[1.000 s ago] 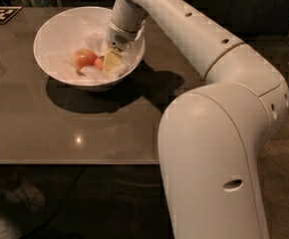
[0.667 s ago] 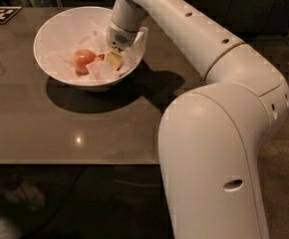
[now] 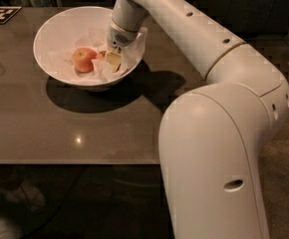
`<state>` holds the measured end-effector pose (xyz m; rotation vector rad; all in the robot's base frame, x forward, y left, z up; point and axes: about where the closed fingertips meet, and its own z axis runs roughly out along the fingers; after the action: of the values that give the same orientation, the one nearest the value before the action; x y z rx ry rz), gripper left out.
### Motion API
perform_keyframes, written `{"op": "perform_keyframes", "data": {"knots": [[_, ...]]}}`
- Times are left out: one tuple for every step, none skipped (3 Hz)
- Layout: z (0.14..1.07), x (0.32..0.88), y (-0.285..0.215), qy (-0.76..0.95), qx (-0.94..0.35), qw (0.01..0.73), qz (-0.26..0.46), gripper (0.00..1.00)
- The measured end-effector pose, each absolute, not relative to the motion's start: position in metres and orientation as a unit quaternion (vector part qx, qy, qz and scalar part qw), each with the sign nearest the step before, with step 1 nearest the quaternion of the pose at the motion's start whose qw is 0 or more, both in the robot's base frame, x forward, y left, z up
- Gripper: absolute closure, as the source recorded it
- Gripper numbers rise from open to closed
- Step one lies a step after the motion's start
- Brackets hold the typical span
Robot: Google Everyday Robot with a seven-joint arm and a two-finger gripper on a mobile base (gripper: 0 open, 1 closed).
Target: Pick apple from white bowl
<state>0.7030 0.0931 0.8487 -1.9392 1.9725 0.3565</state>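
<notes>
White arm (image 3: pixel 184 24) reached from bulky shoulder housing (image 3: pixel 219 148) at lower right toward upper left of view, elbow bent, wrist (image 3: pixel 127 19) angled down. Tool (image 3: pixel 110 59) hung at arm's far end, pointed downward.

The gripper (image 3: pixel 112 59), low in the right side of the white bowl (image 3: pixel 50 29), is at about the same height as a second ago; the apple (image 3: pixel 84 59) just left of it now shows rounder and fuller.
</notes>
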Motion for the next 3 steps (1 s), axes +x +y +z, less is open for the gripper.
{"op": "perform_keyframes", "data": {"knots": [[0.8485, 0.703, 0.0932, 0.696, -0.685, 0.175, 0.126, 1.0], [0.8485, 0.703, 0.0933, 0.696, -0.685, 0.175, 0.126, 1.0], [0.8485, 0.7031, 0.0933, 0.696, -0.685, 0.175, 0.126, 0.81]]}}
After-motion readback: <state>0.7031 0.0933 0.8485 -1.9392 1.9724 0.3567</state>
